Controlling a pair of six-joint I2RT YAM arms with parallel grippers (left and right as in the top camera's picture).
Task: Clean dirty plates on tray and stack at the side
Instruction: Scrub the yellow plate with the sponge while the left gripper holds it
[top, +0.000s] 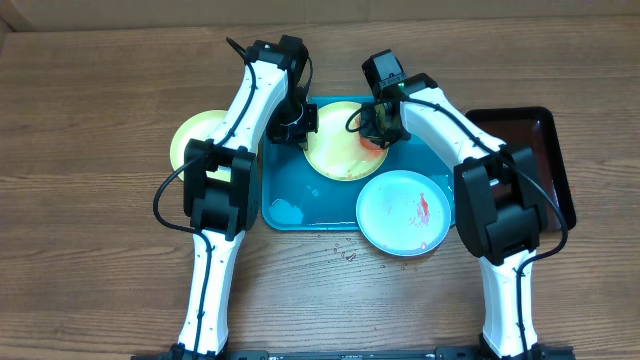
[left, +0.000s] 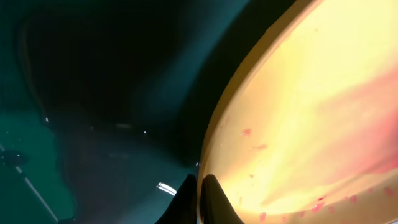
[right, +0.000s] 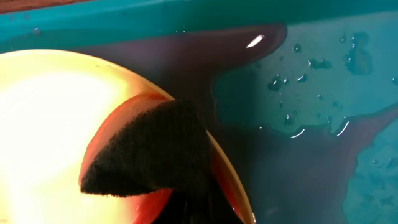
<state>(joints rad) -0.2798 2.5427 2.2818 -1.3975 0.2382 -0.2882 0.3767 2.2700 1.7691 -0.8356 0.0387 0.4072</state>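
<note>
Your L pincer (left: 199, 194) is pinched narrow on the rim of the yellow plate (top: 335, 158), which lies in the tray (top: 285, 195), upper centre of overhead. In the L wrist view only the finger ends show, cut off at the bottom edge. Your R pincer (top: 378, 128) holds a sponge (right: 146, 152) on that plate's right rim. Its fingers are mostly hidden behind the sponge in the R wrist view. The blue plate (top: 400, 215), red-smeared, is at lower right, overhanging the tray rim. A 3rd plate (top: 195, 140) is on the tabletop (top: 100, 260) left of the tray, half hidden by your L arm. The dark tray (top: 540, 140) at far right is partly covered by your R arm.
</note>
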